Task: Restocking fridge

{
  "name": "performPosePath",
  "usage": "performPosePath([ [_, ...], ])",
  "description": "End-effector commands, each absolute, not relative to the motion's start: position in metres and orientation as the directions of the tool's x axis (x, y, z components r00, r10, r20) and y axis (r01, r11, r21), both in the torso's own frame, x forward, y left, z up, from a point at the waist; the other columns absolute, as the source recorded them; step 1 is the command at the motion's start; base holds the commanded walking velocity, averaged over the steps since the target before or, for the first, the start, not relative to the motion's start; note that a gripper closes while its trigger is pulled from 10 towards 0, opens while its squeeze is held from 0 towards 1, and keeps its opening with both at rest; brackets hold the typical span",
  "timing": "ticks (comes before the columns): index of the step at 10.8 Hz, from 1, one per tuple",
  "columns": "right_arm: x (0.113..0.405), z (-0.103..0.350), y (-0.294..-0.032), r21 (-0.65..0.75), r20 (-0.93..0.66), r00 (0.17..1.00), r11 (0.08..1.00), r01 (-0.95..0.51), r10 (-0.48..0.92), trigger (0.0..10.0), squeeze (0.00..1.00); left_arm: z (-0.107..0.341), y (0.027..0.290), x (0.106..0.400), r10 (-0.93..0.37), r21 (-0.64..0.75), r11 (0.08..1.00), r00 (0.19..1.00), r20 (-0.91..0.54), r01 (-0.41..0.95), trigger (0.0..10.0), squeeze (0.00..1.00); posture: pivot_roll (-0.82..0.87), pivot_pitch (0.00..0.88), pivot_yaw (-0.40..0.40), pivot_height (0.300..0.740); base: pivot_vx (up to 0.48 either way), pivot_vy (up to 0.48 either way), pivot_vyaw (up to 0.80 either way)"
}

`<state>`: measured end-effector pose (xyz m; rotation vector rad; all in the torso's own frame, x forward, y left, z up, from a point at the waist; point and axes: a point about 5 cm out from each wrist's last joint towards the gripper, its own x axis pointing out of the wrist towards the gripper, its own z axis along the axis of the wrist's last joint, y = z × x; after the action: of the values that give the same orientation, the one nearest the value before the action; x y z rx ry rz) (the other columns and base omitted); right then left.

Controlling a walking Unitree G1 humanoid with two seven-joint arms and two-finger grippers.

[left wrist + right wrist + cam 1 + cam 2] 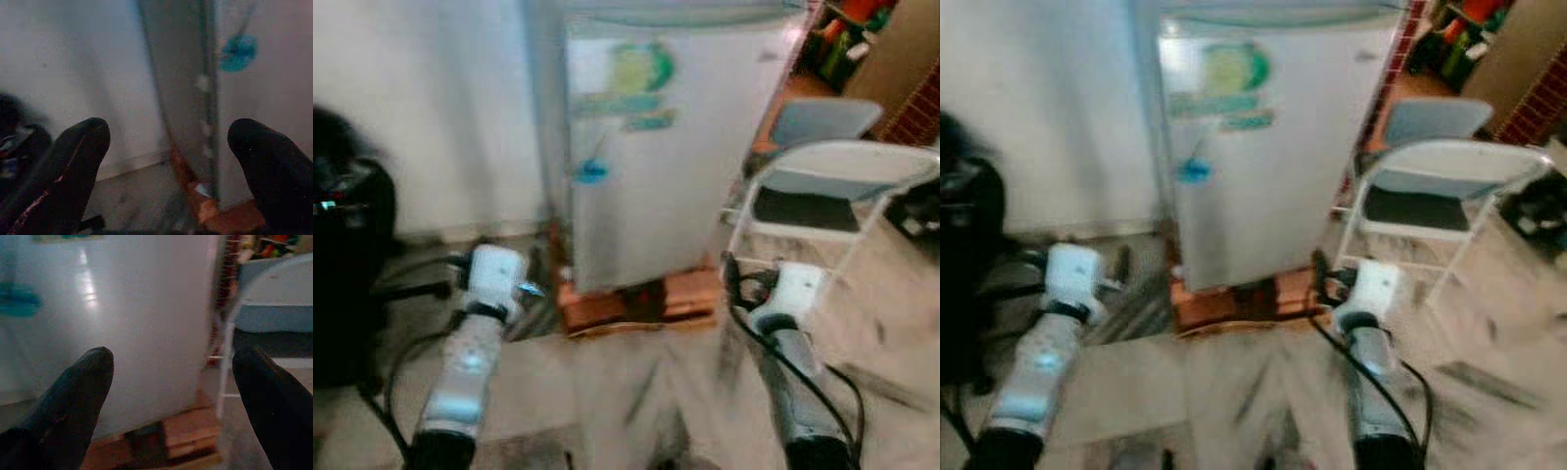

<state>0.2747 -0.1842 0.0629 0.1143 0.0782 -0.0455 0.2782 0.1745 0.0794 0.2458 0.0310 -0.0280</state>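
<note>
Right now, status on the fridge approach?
Left end effector open, empty; right end effector open, empty. Mini fridge ahead, door closed, on a wooden pallet. Folding chair beside it on the right.

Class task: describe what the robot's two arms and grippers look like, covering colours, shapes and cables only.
Both arms are silvery tubes ending in white blocky wrist housings, left arm and right arm. Black cables loop along each. The left gripper and right gripper each have two long, rounded black fingers.
</note>
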Motion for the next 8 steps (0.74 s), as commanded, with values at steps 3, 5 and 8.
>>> performPosePath([
  [3, 0.267, 0.052, -0.197, 0.078, -0.161, 0.982, 0.990, 0.117, -0.103, 10.0, 0.00, 0.076, 0.163, 0.276, -0.080, 0.225, 0.970, 0.995, -0.053, 0.090, 10.0, 0.00, 0.12, 0.017, -0.047, 0.740, 0.000, 0.000, 0.00],
  [5, 0.270, 0.050, -0.193, 0.125, -0.170, 0.983, 0.988, 0.095, -0.073, 10.0, 0.00, 0.077, 0.162, 0.280, -0.077, 0.214, 0.973, 0.996, -0.047, 0.085, 10.0, 0.00, 0.12, 0.014, -0.052, 0.740, 0.000, 0.212, -0.69],
  [8, 0.270, 0.056, -0.192, 0.161, -0.109, 0.992, 0.984, 0.075, -0.058, 10.0, 0.00, 0.072, 0.161, 0.276, -0.088, 0.214, 0.972, 0.994, -0.070, 0.101, 10.0, 0.00, 0.11, 0.015, -0.030, 0.740, 0.000, 0.466, -0.53],
])
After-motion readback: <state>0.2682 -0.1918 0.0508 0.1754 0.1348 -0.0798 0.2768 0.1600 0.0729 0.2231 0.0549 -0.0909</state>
